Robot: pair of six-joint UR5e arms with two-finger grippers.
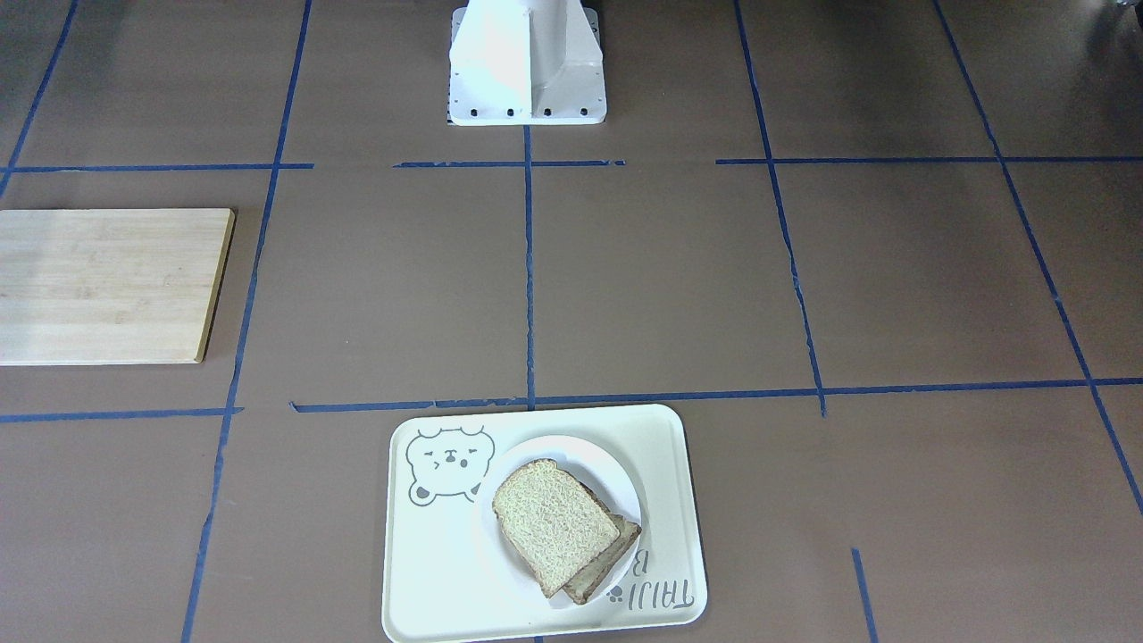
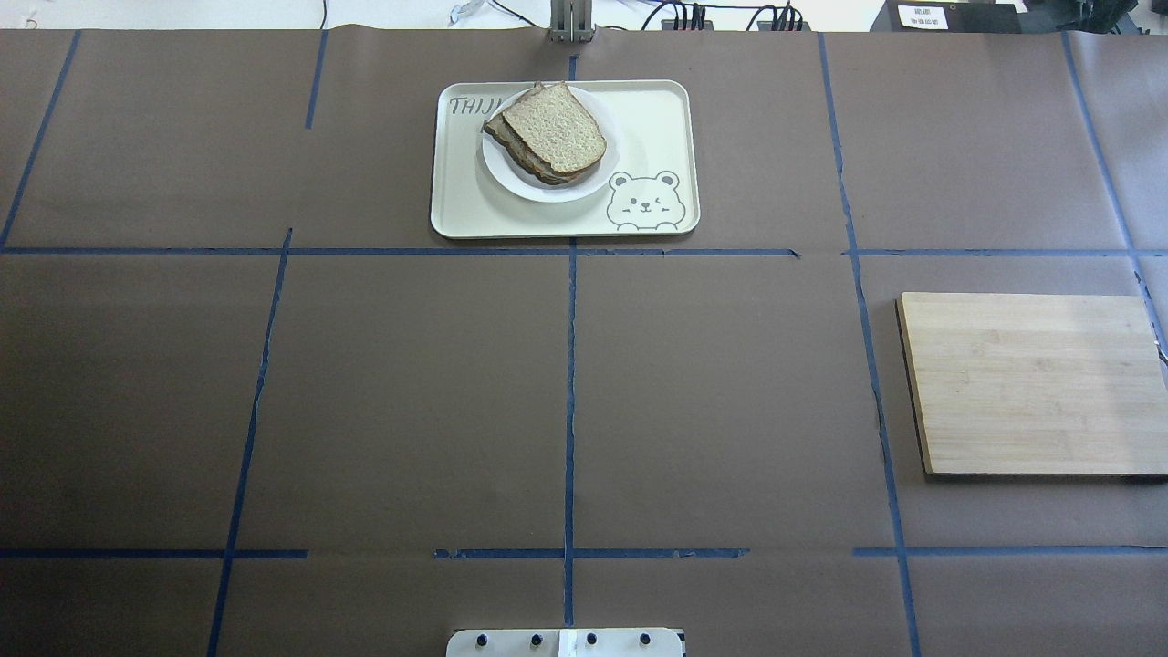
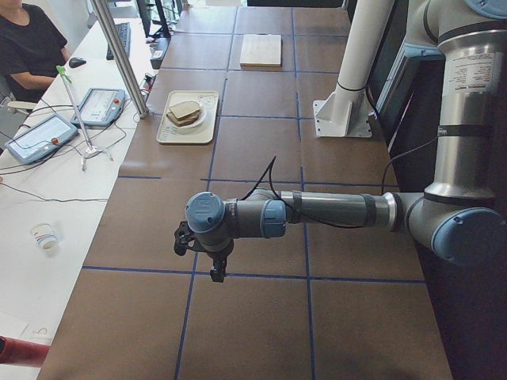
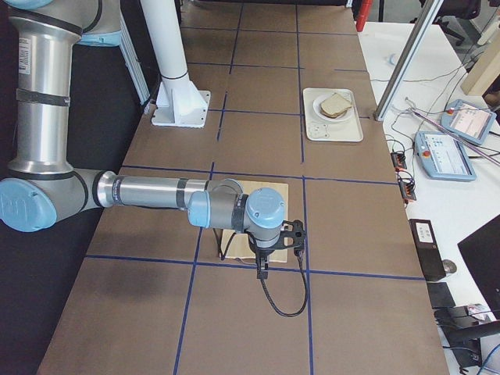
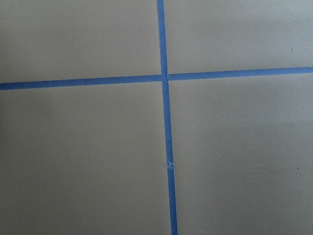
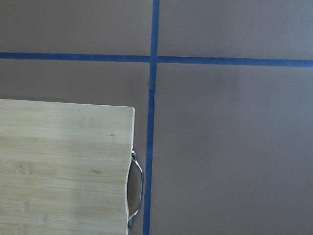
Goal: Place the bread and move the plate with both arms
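Observation:
The bread (image 1: 554,522) is a speckled wholemeal slice lying on top of a darker slice on the small white plate (image 1: 591,449). The plate stands on a cream tray with a bear drawing (image 1: 665,446) at the table's far middle. Bread (image 2: 554,123) and plate (image 2: 584,185) also show in the overhead view. My left gripper (image 3: 203,251) hangs above bare table at my left end. My right gripper (image 4: 283,241) hangs near the wooden board. Both are far from the plate and show only in the side views, and both are open.
A wooden cutting board (image 2: 1031,383) with a metal handle (image 6: 137,188) lies at my right. The white pedestal (image 1: 527,62) stands at my middle. Blue tape lines cross the brown table. An operator (image 3: 24,39) sits at a desk beyond the far edge.

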